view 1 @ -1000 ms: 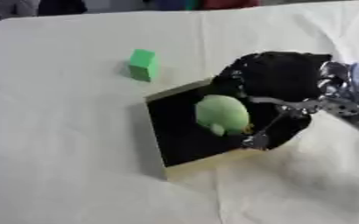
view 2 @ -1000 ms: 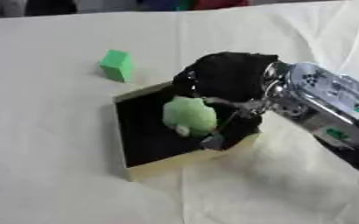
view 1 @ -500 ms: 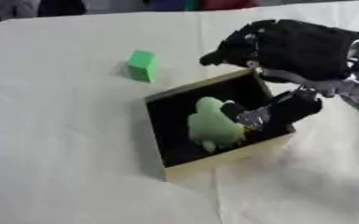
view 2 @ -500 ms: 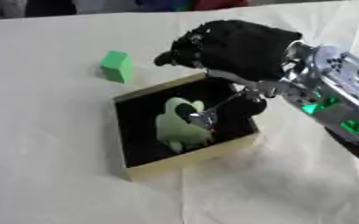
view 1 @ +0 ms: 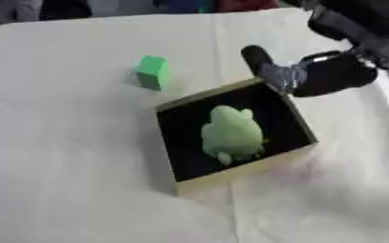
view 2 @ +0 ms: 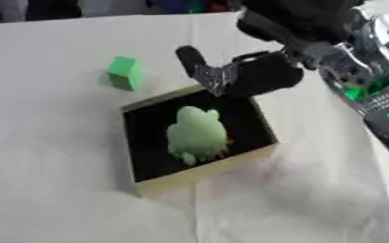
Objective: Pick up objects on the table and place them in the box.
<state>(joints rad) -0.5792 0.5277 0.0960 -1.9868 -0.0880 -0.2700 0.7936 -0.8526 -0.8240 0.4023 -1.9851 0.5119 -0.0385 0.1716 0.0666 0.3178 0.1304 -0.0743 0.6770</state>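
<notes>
A pale green soft toy (view 1: 231, 134) lies on the black floor of the shallow tan box (view 1: 240, 173) in the middle of the table. A small green block (view 1: 151, 72) stands on the cloth up and to the left of the box. My right hand (view 2: 260, 73) hangs above the box's far right corner, apart from the toy, its fingers spread and holding nothing. One finger (view 1: 256, 59) sticks out toward the block. My left hand shows in neither view.
White cloth covers the table, with bare cloth left of and in front of the box. My right forearm (view 2: 372, 80), with green lights, fills the upper right. Dark shapes line the far edge.
My right hand let go of the green toy, which now lies flat in the box, and the hand rose up and back to the right with its fingers spread.
</notes>
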